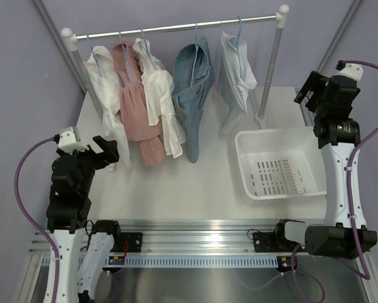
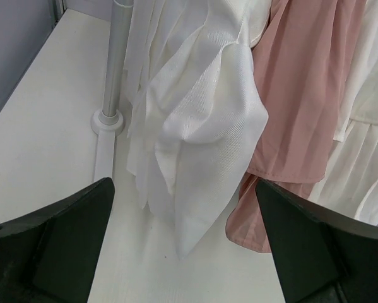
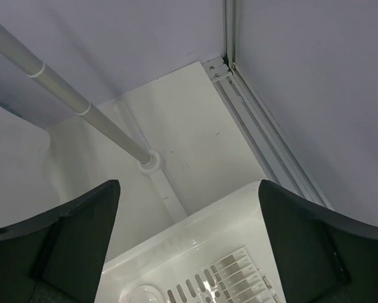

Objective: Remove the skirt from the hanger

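Hanging mid-rail on the rack (image 1: pixel 176 27), blue denim garment (image 1: pixel 194 88), probably the skirt, runs vertical, hem pointing down toward the table (image 1: pixel 195 183). Left gripper (image 1: pixel 106 153) and right gripper (image 1: pixel 310 90) both spread wide, empty

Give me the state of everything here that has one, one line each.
Blue denim skirt: on its hanger, hanging from the rail.
Pink garment: hanging from the rail.
White blouse: hanging from the rail.
Basket: upright on the table, empty.
Left gripper: open, holding nothing.
Right gripper: open, holding nothing.
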Tool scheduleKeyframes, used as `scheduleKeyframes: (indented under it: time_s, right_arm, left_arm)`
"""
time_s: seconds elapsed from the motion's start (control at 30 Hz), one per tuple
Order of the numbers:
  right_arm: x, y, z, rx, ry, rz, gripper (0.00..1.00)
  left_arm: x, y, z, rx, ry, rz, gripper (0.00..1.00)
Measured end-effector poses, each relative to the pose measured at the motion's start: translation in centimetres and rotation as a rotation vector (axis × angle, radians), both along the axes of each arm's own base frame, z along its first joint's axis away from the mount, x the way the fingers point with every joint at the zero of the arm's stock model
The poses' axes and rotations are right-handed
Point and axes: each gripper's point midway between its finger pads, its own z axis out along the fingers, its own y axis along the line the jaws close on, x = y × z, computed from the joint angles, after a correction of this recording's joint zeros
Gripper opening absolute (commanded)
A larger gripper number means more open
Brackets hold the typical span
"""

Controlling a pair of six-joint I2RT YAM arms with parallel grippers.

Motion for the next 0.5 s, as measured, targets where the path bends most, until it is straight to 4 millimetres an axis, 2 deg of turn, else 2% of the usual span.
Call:
scheduleKeyframes:
  time_s: [0.1, 0.2, 0.3, 0.37, 0.5]
  right_arm:
    - [0.3, 0.7, 0.5, -0.036, -0.006, 0.066, 0.99]
    - [0.8, 3.4, 0.6, -0.115, 0.007, 0.291, 1.0]
    - [0.3, 7.9, 0.1, -0.207, 0.051, 0.61, 0.99]
    - [-0.3, 11.5, 0.0, -0.235, 0.064, 0.825, 0.99]
    - [-1.0, 18.2, 1.3, -0.154, 0.034, 1.131, 0.99]
  left_arm:
    - [0.0, -0.1, 0.0, -0.004, 0.001, -0.007, 0.99]
    - [0.0, -0.5, 0.0, -0.017, 0.003, -0.022, 0.99]
    - [-0.1, -1.0, -0.1, -0.029, 0.007, -0.047, 0.99]
    - [-0.1, -1.3, -0.2, -0.035, 0.013, -0.062, 0.99]
    - [-0.1, -1.8, -0.4, -0.047, 0.022, -0.086, 0.99]
